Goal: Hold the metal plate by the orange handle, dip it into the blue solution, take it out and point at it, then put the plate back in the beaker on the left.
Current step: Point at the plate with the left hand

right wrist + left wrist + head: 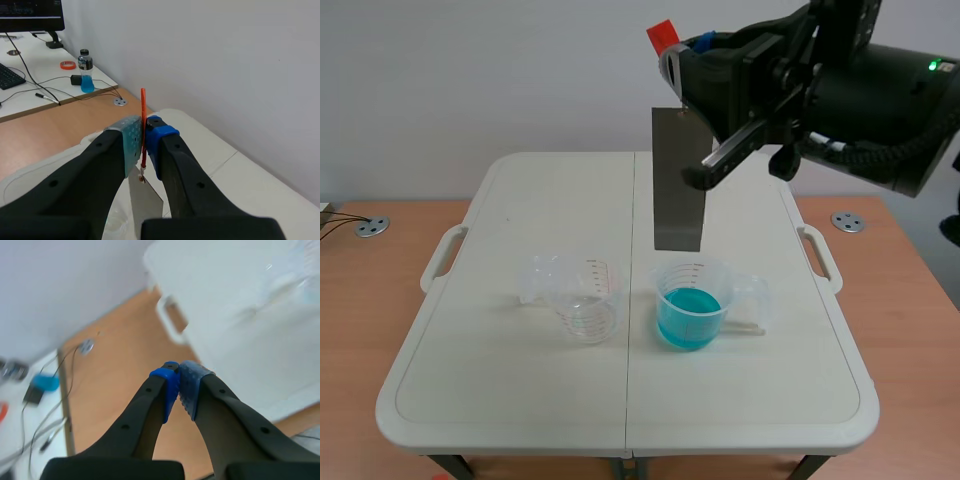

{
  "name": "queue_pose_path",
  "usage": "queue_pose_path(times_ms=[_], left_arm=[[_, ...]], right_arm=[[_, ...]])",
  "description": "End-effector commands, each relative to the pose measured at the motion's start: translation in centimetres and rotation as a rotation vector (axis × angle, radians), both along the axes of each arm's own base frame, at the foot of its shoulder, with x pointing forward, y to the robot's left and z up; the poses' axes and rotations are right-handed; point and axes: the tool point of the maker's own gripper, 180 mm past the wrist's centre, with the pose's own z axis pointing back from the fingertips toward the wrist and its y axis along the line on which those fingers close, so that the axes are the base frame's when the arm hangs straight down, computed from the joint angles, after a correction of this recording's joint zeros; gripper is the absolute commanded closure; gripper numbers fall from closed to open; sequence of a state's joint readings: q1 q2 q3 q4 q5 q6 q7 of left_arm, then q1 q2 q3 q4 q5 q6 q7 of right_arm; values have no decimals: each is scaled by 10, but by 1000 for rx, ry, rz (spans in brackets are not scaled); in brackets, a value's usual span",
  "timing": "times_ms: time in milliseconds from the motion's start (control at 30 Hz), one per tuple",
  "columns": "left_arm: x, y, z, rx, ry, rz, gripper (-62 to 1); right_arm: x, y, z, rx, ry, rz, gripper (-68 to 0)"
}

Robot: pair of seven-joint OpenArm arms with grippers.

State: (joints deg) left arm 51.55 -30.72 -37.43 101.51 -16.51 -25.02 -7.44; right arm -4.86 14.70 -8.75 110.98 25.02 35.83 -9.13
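Observation:
A grey metal plate [678, 180] hangs upright in the air above the beaker of blue solution [690, 303]. Its lower edge is just above the beaker's rim. My right gripper [678, 62] is shut on the plate's orange handle [661, 36]. In the right wrist view the orange handle [143, 125] is pressed between my right gripper's [144, 135] pads, and the plate [145, 199] hangs below. An empty clear beaker [585, 298] stands left of the blue one. My left gripper [178, 385] is shut on nothing, out past the table's left side.
The white folding table [500, 400] has carry handles [442, 255] on both sides and sits on a wooden desk. In the right wrist view a drink bottle [86, 70], cables and a keyboard lie on a far desk.

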Motion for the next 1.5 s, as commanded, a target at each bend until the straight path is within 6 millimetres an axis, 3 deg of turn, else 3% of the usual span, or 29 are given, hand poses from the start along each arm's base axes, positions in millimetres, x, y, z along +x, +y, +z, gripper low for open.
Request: queue_pose_path(times_ms=[0, 167, 433, 767, 1067, 1467], left_arm=[[10, -15, 9, -36, -39, -56, -17], [27, -58, 15, -110, -57, -225, -16], [37, -135, -1, -176, -17, -460, -17], [41, -218, -16, -198, 37, -666, -16], [58, -258, -43, -186, 67, -722, -17], [86, -295, -50, -161, 30, -717, -17]], right_arm=[[-1, -4, 12, 17, -35, 5, -13], [-1, -15, 11, -4, -41, -8, -13], [2, -31, 14, -19, -54, -36, -13], [-1, -29, 13, -28, -55, -13, -13], [-1, -28, 13, -28, -55, -12, -13], [-1, -28, 13, -29, -54, -12, -13]])
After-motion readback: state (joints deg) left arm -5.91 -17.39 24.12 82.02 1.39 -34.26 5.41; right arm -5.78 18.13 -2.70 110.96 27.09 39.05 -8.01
